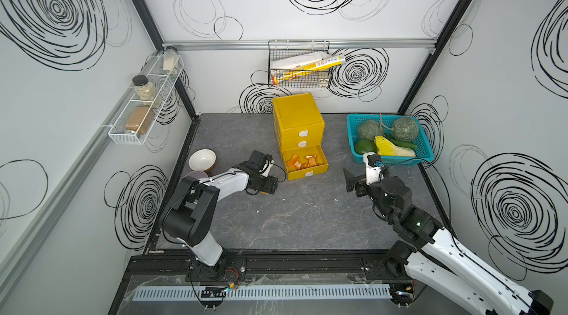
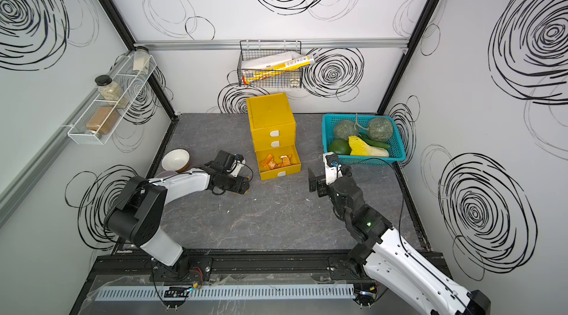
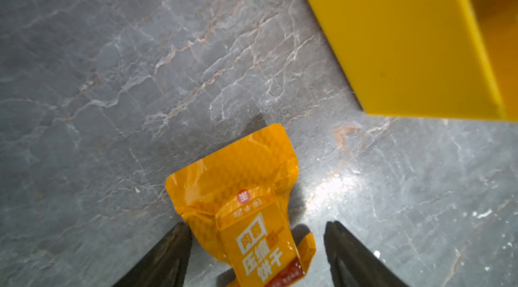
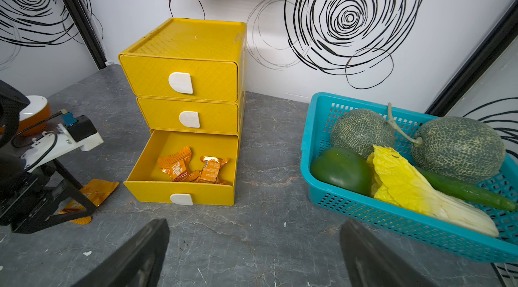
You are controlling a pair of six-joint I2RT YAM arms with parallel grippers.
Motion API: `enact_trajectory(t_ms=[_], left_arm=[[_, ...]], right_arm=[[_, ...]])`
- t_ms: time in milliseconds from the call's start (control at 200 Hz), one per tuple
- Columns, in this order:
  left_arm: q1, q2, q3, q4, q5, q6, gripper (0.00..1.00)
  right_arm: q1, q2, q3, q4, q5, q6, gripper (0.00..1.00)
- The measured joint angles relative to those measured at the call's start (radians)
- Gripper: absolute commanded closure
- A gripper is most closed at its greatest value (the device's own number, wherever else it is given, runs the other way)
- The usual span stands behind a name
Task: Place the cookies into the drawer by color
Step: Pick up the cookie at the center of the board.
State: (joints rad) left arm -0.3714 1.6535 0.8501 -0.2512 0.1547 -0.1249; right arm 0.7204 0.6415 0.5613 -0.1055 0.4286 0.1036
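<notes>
**Left gripper straddling an orange cookie packet, not clamped on it**

There's loads of bare gray tabletop (image 1: 307, 215) in front of both grippers. The yellow drawer chest (image 4: 185, 39) sits ahead of the right gripper (image 4: 255, 221), which is spread wide and empty. A teal basket (image 4: 316, 131) of melons (image 4: 459, 145) is off to its side. The bottom drawer (image 4: 179, 190) stands open with a few orange packets (image 4: 175, 166) inside, and the upper two are shut. The left gripper (image 3: 258, 224) is partly open around a loose orange packet (image 3: 238, 176) lying flat on the tabletop. There's a gap on one side, and the packet's near end is cut off.
</notes>
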Motion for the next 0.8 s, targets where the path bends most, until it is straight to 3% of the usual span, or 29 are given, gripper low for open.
enact_trajectory(t_ms=[801], left_arm=[[-0.025,0.031,0.008,0.047,-0.05,-0.002,0.54]], right_arm=[[0.0,-0.006,0.0,0.0,0.006,-0.003,0.0]])
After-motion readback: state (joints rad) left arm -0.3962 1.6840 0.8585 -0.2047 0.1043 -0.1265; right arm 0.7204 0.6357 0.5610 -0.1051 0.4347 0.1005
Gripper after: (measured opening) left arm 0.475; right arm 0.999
